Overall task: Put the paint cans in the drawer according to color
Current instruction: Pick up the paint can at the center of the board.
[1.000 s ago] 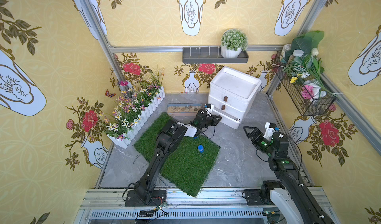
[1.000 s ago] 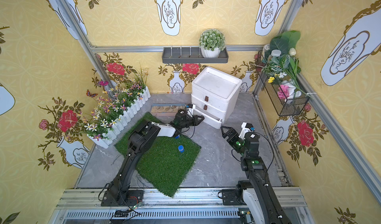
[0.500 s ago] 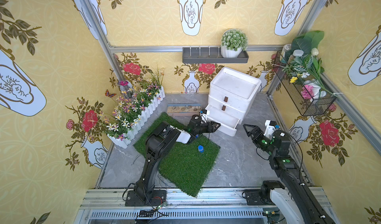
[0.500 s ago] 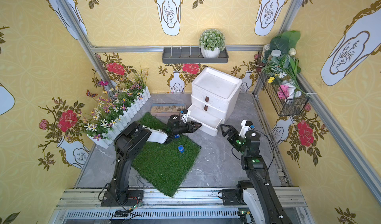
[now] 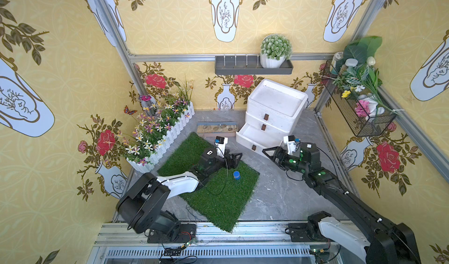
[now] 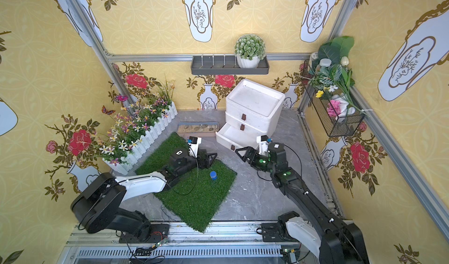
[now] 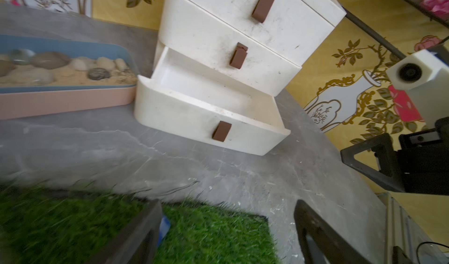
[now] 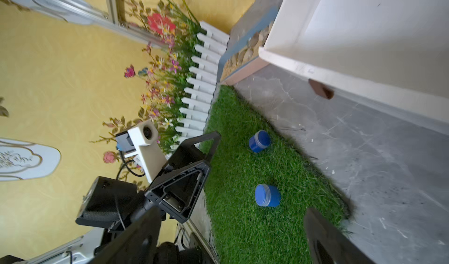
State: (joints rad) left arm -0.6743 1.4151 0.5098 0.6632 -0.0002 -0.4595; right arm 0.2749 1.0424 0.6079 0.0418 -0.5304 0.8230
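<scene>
On grey floor (image 5: 279, 194): grass mat (image 5: 218, 197), drawer (image 5: 277, 100).

A staged robot test booth: wallpapered panels (image 5: 60, 68) on aluminium framing (image 5: 170, 57), fake turf (image 5: 218, 197), plastic flowers (image 5: 158, 126).

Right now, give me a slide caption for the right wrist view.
Two small blue-lidded cylindrical paint jars sit on the green artificial-grass mat near the white foam chest's pulled-out bottom drawer.

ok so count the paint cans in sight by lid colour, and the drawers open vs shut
blue paint cans: 2, both on the grass mat
orange or teal-green cans: 0 in sight
open drawer: 1, the bottom one
shut drawers: 2
total: 5
</scene>
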